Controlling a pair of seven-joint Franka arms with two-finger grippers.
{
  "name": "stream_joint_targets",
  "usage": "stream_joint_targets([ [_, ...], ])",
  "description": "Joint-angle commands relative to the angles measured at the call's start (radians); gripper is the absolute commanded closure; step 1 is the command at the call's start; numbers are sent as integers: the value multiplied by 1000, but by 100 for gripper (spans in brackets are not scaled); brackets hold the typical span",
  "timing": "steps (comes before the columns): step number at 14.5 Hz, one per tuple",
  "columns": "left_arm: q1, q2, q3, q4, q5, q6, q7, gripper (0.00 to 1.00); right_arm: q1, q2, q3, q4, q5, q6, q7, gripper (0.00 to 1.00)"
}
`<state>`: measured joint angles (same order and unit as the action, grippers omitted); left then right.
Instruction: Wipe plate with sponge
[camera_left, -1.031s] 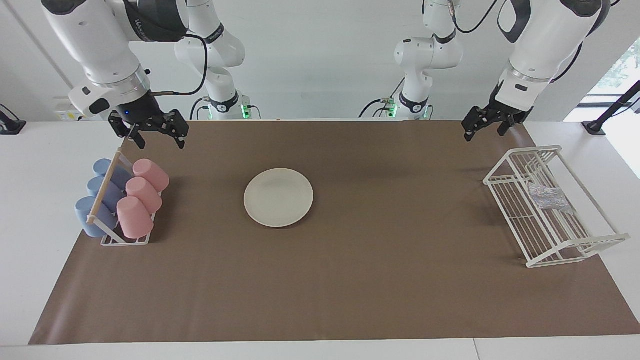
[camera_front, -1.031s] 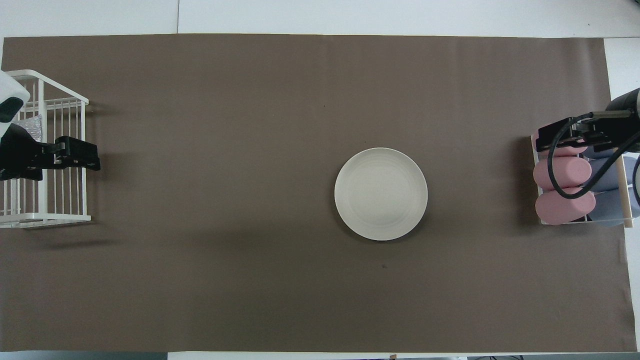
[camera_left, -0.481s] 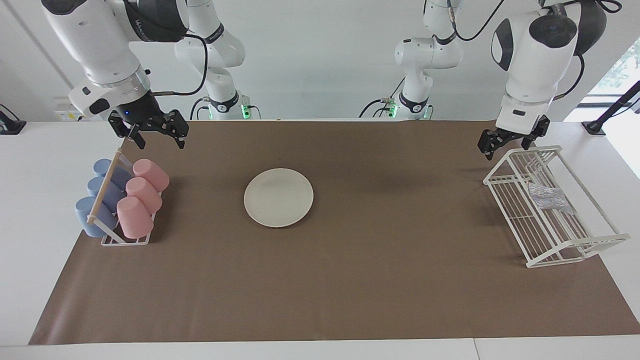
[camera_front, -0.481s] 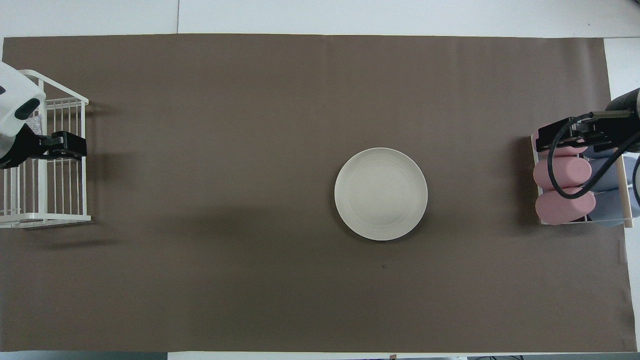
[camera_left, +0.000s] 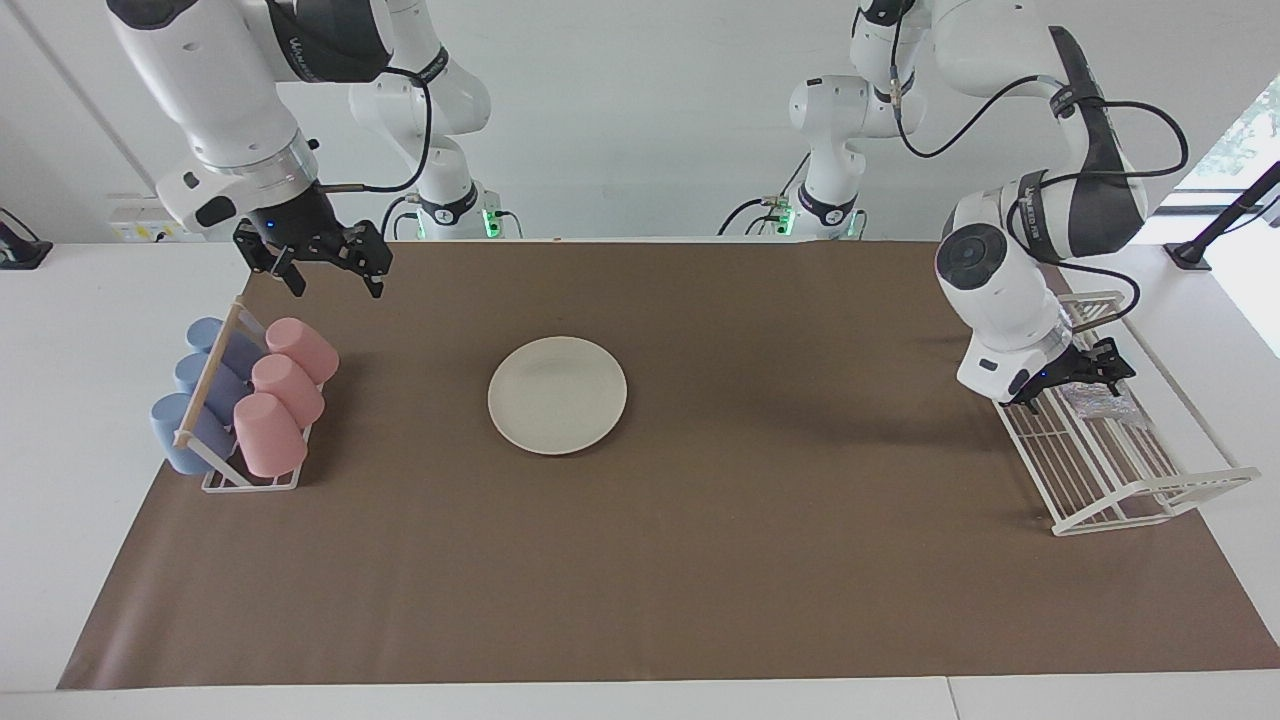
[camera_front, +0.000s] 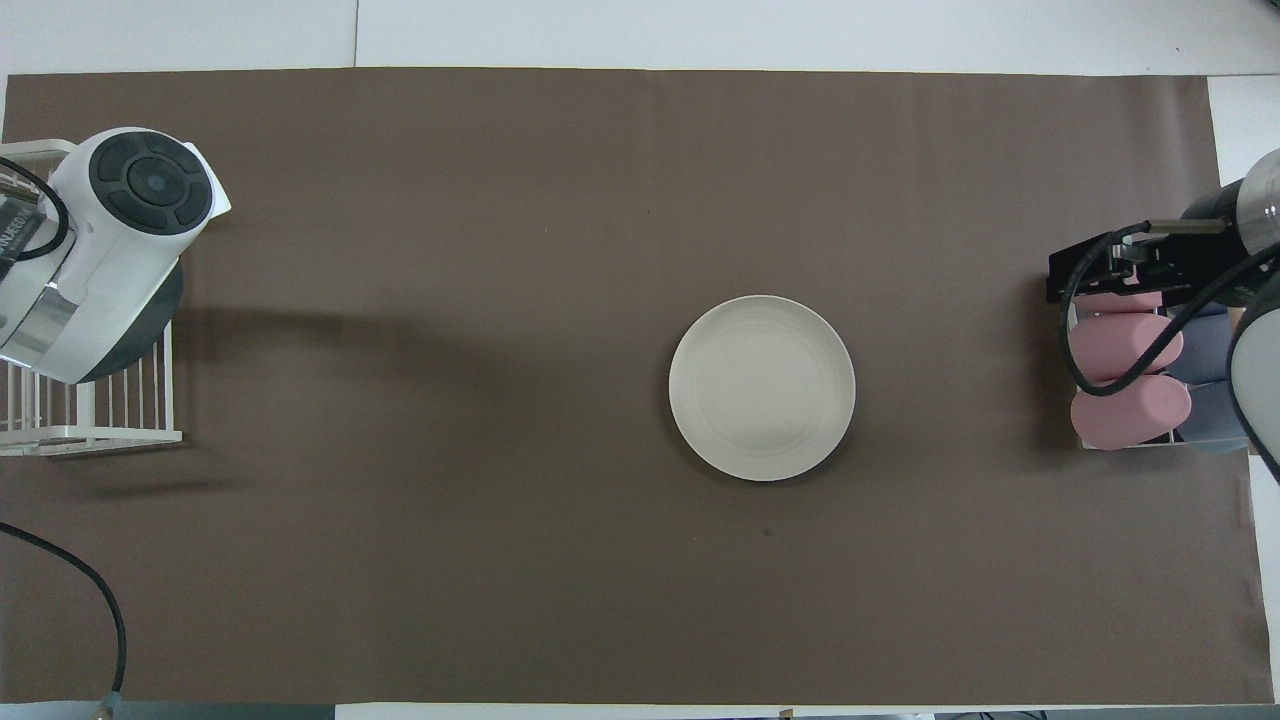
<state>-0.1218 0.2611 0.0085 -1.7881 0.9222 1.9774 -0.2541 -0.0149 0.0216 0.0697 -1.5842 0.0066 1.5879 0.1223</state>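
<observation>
Centrally, round cream plate lies bare; silvery sponge racked.

**Matt, Wire and Sparkle**

The plate looks smooth, matt cream. The sponge is a glittery silver mesh lying in a white coated-wire rack. A brown paper-like mat is dull and flat. At nine o'clock, matt pink cups sit beside a wooden rod.

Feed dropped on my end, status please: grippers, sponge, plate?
Left gripper open, lowering over the wire rack toward the sponge. Right gripper open, waiting above the cup rack. Plate unobstructed.
</observation>
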Motion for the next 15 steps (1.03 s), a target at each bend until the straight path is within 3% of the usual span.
stream_joint_targets([
  [1,45,15,5,-13,57,67,-47,0,0,-17,4,-14,12,-6,20,0],
  [6,51,15,4,-11,50,51,-66,0,16,-23,7,-20,12,-6,66,0],
  [9,50,13,2,-14,47,26,-229,0,16,-23,18,-22,12,-5,69,0],
  [13,44,10,2,-14,44,0,-266,0,16,-31,18,-37,12,0,71,0],
  [15,42,10,1,-11,43,-9,-266,20,16,-31,19,-39,12,1,76,0],
])
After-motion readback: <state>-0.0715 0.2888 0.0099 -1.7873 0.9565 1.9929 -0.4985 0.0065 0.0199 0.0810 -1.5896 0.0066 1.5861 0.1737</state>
